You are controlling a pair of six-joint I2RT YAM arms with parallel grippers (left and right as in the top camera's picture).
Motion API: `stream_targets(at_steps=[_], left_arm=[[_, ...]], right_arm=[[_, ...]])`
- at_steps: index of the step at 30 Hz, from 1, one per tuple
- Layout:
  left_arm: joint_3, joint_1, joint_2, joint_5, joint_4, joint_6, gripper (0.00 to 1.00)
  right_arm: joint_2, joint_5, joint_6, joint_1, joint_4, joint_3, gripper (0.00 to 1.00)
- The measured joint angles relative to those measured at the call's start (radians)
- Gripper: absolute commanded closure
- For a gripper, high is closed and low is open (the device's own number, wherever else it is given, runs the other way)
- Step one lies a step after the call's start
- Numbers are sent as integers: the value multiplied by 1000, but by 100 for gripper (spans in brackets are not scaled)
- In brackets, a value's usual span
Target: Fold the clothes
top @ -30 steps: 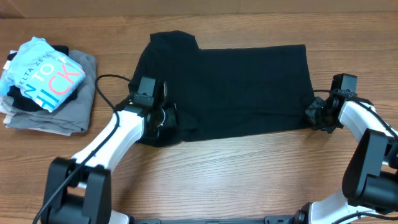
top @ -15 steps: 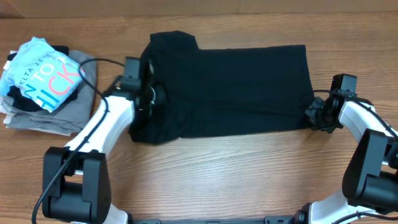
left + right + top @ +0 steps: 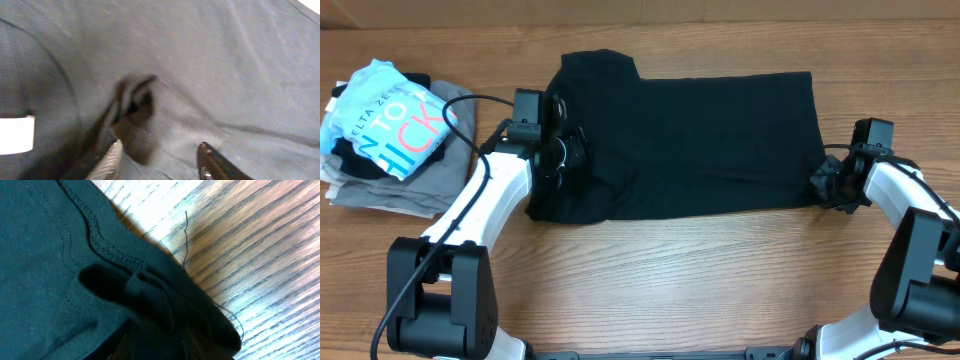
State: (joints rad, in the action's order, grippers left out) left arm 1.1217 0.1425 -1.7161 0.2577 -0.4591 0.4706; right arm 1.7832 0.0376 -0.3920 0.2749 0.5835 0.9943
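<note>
A black shirt (image 3: 700, 140) lies spread on the wooden table, partly folded, with a sleeve at the top left. My left gripper (image 3: 568, 158) is over its left part. In the left wrist view its fingers (image 3: 160, 157) are spread apart over the dark fabric (image 3: 225, 65), with a bunched fold just ahead of them. My right gripper (image 3: 825, 187) is at the shirt's lower right corner. In the right wrist view its fingers (image 3: 155, 340) are partly open at the bunched hem (image 3: 45, 255).
A pile of folded clothes (image 3: 395, 140) sits at the far left, with a light blue printed shirt on top of a grey one (image 3: 450, 175). Bare wooden table (image 3: 720, 280) lies in front of the shirt. A loose thread (image 3: 185, 235) hangs off the hem.
My left gripper has moved up and to the left along the shirt's left side, and the shirt's lower left edge has shifted left with it. The right arm has not moved.
</note>
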Motion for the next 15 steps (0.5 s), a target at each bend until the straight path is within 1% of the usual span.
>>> stream_targets(at_steps=[2,3,6,8,12,15], left_arm=[[0,3,0,38,-10,0,63],[0,10,0,48,-21,-2,65],[0,37,-1,56,-58,-9,67],[1,63,-3,28,-103,-11,67],[1,92,-37,-16,-148,-19,69],[1,93,-78,-31,-156,-25,70]], right_arm=[[0,0,0,0,3,0,65],[0,0,0,0,17,2,65],[0,-1,0,0,105,28,65],[2,-1,0,0,173,71,65],[2,-1,0,0,195,155,66],[2,-1,0,0,211,161,65]])
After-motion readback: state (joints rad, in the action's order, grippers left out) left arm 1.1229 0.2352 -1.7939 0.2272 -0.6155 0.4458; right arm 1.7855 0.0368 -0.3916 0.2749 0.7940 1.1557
